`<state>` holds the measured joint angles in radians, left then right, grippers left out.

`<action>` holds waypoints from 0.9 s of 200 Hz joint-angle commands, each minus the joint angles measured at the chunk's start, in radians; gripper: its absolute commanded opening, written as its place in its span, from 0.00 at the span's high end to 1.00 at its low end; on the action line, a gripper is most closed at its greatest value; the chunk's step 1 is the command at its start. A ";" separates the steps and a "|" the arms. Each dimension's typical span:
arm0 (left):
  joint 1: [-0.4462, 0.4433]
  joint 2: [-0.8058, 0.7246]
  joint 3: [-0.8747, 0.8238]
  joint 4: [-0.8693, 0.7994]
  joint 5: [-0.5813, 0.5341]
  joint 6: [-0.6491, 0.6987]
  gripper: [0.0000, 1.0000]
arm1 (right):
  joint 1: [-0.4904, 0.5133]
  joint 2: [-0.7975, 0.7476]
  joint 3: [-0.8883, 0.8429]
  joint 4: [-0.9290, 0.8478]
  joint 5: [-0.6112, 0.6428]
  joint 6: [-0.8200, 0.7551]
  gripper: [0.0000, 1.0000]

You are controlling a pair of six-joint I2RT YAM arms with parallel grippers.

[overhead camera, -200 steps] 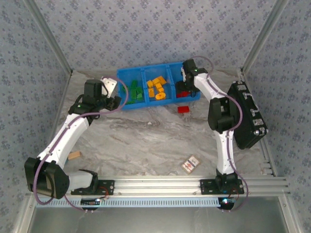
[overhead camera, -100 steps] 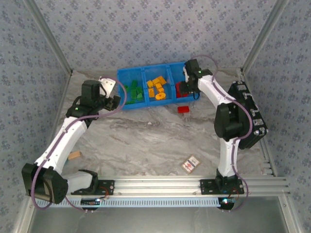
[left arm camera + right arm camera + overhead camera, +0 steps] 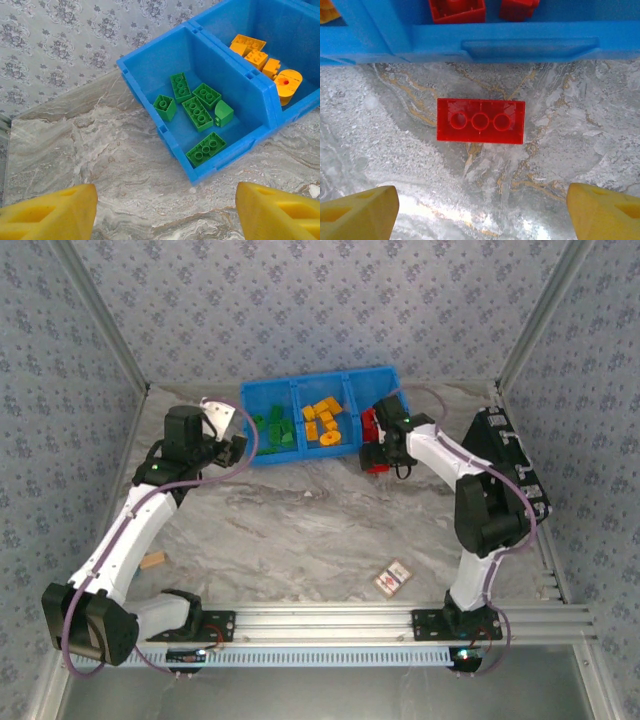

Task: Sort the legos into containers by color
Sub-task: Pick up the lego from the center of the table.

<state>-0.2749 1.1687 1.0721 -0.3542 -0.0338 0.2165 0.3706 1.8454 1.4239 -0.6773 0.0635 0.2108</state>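
Red rectangular plastic brick (image 3: 480, 121) seen on marble tabletop (image 3: 395, 165) beside blue plastic bin (image 3: 530, 46), straddled by wide-open, empty right gripper (image 3: 480, 215); left gripper (image 3: 162, 215) open, empty.

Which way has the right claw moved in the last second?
Yes. The right claw has come off the right compartment of the blue bin toward the table's near edge, and is now open above the red brick in front of the bin.

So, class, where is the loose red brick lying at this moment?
Right wrist view: the red brick lies flat on the table, just clear of the blue bin by its right-hand compartment, under the open right gripper.
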 commanded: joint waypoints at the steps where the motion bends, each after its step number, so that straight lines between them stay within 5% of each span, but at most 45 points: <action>1: 0.006 -0.019 -0.004 0.023 0.011 -0.005 0.27 | -0.008 0.052 0.017 0.045 0.004 0.024 0.10; 96: 0.006 -0.009 -0.011 0.019 -0.002 0.020 0.26 | -0.020 0.244 0.138 0.048 0.006 0.041 0.06; 180: 0.011 0.011 -0.004 0.015 0.003 0.024 0.25 | -0.030 0.271 0.141 0.031 0.040 0.035 0.35</action>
<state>-0.2745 1.1755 1.0630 -0.3550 -0.0376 0.2279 0.3443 2.0998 1.5417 -0.6144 0.0769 0.2413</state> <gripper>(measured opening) 0.743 0.683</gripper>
